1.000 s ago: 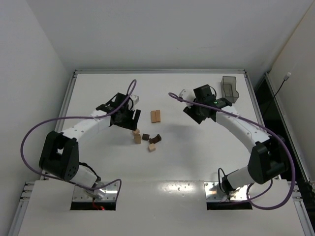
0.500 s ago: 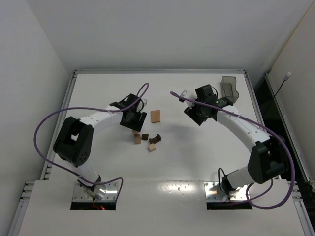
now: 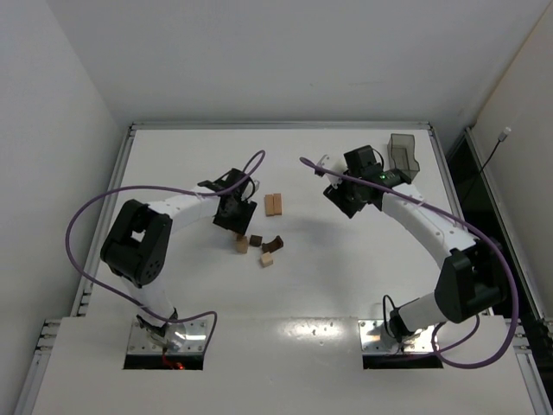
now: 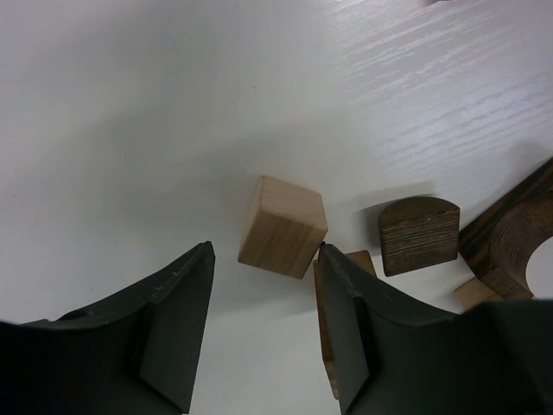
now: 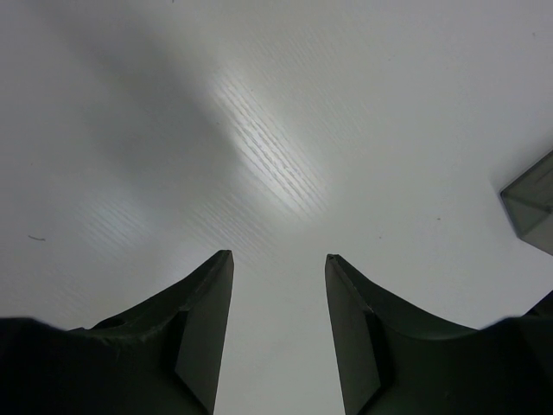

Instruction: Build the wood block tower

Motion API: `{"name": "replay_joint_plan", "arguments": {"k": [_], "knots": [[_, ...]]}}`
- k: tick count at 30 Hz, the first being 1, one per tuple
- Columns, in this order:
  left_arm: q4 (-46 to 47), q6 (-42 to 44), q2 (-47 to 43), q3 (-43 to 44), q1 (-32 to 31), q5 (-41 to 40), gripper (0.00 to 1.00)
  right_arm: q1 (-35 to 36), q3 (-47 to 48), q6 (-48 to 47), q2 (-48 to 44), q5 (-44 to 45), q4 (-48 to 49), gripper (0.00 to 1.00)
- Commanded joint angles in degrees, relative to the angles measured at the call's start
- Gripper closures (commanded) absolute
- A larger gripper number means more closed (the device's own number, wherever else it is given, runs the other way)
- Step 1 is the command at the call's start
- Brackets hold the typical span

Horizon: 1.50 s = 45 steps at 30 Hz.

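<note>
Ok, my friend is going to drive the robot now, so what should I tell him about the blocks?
Left end effector: open, low over the table, with a tan cube just ahead of its fingers, not gripped.
Right end effector: open and empty, near the grey container.
Blocks: all loose on the table. A dark half-round block and a dark arch lie beside the cube, and a pair of tan blocks lies further back.
Done: nothing stacked yet.
Left: grab the cube, then stack the blocks up.
</note>
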Motion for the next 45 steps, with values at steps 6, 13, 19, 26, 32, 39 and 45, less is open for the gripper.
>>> {"name": "replay_joint_plan", "arguments": {"k": [6, 13, 19, 26, 32, 39, 45], "knots": [[-0.28, 0.64, 1.35, 2.19, -0.66, -0.05, 0.53, -0.32, 2.57, 1.04, 0.19, -1.76, 0.43, 0.56], [-0.81, 2.31, 2.49, 3.33, -3.03, -1.19, 0.54, -0.32, 2.57, 1.04, 0.72, -2.29, -0.09, 0.56], [-0.81, 4.15, 2.49, 3.33, -4.79, -2.86, 0.54, -0.32, 2.57, 1.04, 1.25, -2.81, -0.1, 0.56], [-0.81, 5.38, 3.2, 3.33, -4.79, -4.01, 0.61, -0.32, 2.57, 1.57, 1.78, -2.82, -0.1, 0.56], [-0.81, 5.91, 3.72, 4.04, -4.79, -4.01, 0.62, -0.32, 2.57, 1.57, 1.78, -3.35, -0.1, 0.56], [-0.81, 6.52, 5.3, 6.75, -4.79, -3.48, 0.56, -0.32, 2.57, 1.57, 1.78, -3.87, -0.62, 0.56], [-0.81, 6.52, 5.92, 7.29, -4.79, -3.48, 0.73, -0.32, 2.57, 1.57, 1.78, -3.87, -0.62, 0.56]]}}
